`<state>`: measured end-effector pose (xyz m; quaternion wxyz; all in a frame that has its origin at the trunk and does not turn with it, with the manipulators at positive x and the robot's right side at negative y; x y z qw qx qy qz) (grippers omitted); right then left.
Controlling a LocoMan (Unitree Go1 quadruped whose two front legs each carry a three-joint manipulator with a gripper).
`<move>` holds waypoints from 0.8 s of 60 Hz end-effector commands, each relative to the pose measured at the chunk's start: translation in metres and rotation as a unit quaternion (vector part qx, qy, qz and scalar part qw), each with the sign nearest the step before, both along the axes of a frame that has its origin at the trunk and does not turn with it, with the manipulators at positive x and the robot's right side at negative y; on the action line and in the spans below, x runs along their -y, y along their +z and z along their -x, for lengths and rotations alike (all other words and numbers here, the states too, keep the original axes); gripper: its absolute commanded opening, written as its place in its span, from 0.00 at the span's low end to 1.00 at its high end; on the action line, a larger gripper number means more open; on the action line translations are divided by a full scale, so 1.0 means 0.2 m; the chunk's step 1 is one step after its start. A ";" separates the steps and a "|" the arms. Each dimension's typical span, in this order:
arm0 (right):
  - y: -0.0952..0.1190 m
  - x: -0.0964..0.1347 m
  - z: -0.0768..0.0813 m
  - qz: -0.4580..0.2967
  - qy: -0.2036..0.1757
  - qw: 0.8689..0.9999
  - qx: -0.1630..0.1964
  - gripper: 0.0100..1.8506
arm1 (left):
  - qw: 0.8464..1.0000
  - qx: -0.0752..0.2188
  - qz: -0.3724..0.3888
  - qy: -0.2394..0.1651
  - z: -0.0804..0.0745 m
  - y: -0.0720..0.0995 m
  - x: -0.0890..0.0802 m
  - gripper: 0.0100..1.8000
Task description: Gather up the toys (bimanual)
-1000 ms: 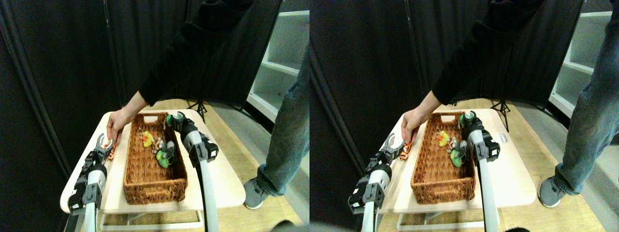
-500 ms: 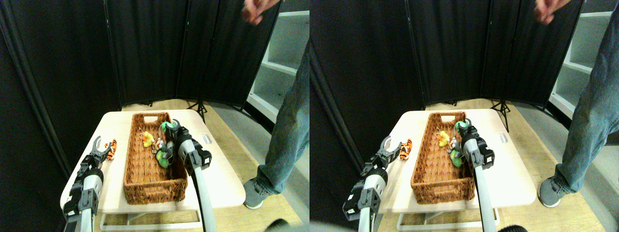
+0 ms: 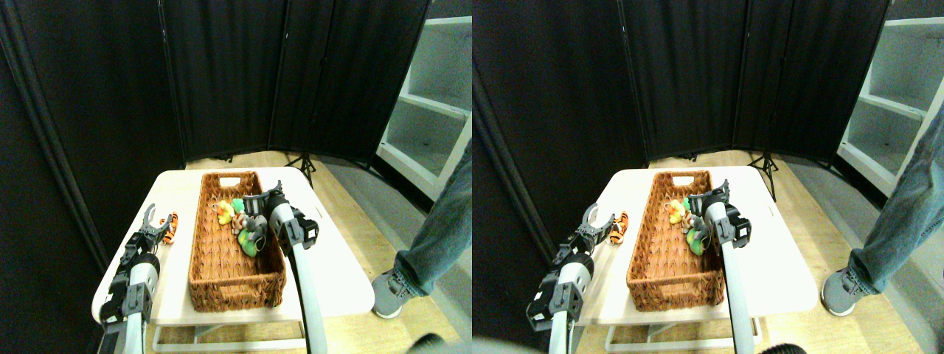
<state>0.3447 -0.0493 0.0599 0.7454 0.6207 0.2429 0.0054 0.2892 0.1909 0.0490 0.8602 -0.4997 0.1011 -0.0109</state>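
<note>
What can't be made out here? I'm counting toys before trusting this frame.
- Toy pile in the basket, stereo pair view: figures overlap and are too small to count.
- Green toy: partly hidden by the right end effector and its arm.
- Striped toy: partly behind the left end effector.

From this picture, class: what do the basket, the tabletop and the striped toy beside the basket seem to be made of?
Basket: woven wicker, matte brown, plaited texture visible. Tabletop: probably pale wood or laminate, smooth with a slight sheen. Striped toy: orange with black stripes, probably soft plush, though too small to be sure.
</note>
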 end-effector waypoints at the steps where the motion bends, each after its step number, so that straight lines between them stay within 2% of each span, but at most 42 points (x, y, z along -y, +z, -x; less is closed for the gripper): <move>1: 0.06 0.03 -0.03 -0.001 -0.006 1.000 0.025 0.57 | 1.000 0.012 0.004 -0.010 -0.03 0.01 0.02 0.17; 6: 0.10 0.08 -0.03 0.025 -0.015 0.999 0.039 0.50 | 1.000 0.011 0.006 -0.012 -0.04 0.02 0.03 0.17; 7: 0.11 0.11 -0.04 0.026 -0.017 0.998 0.051 0.42 | 1.000 0.011 0.005 -0.011 -0.04 0.01 0.03 0.18; 8: 0.11 0.11 -0.04 0.026 -0.017 0.998 0.051 0.42 | 1.000 0.011 0.005 -0.011 -0.04 0.01 0.03 0.18; 10: 0.13 0.14 -0.04 0.035 -0.035 0.997 0.067 0.22 | 1.000 0.011 0.009 -0.019 -0.05 0.02 0.04 0.18; 11: 0.13 0.15 -0.04 0.037 -0.043 0.996 0.071 0.17 | 1.000 0.011 0.010 -0.019 -0.06 0.02 0.04 0.18; 12: 0.13 0.15 -0.04 0.037 -0.043 0.996 0.071 0.17 | 1.000 0.011 0.010 -0.019 -0.06 0.02 0.04 0.18; 13: 0.15 0.19 -0.04 0.052 -0.061 0.993 0.088 0.03 | 1.000 0.009 0.011 -0.019 -0.07 0.02 0.05 0.19; 15: 0.16 0.22 -0.04 0.051 -0.071 0.992 0.087 0.00 | 1.000 0.007 0.011 -0.023 -0.08 0.02 0.06 0.21; 23: 0.19 0.32 -0.02 0.069 -0.100 0.988 0.091 0.00 | 0.999 0.007 0.017 -0.034 -0.12 0.03 0.09 0.21; 32: 0.19 0.40 -0.01 0.064 -0.104 0.988 0.091 0.00 | 0.999 0.002 0.018 -0.043 -0.18 0.03 0.12 0.22; 48: 0.12 0.52 0.04 0.052 -0.134 0.985 0.094 0.00 | 0.999 -0.019 0.029 -0.036 -0.27 -0.06 0.09 0.29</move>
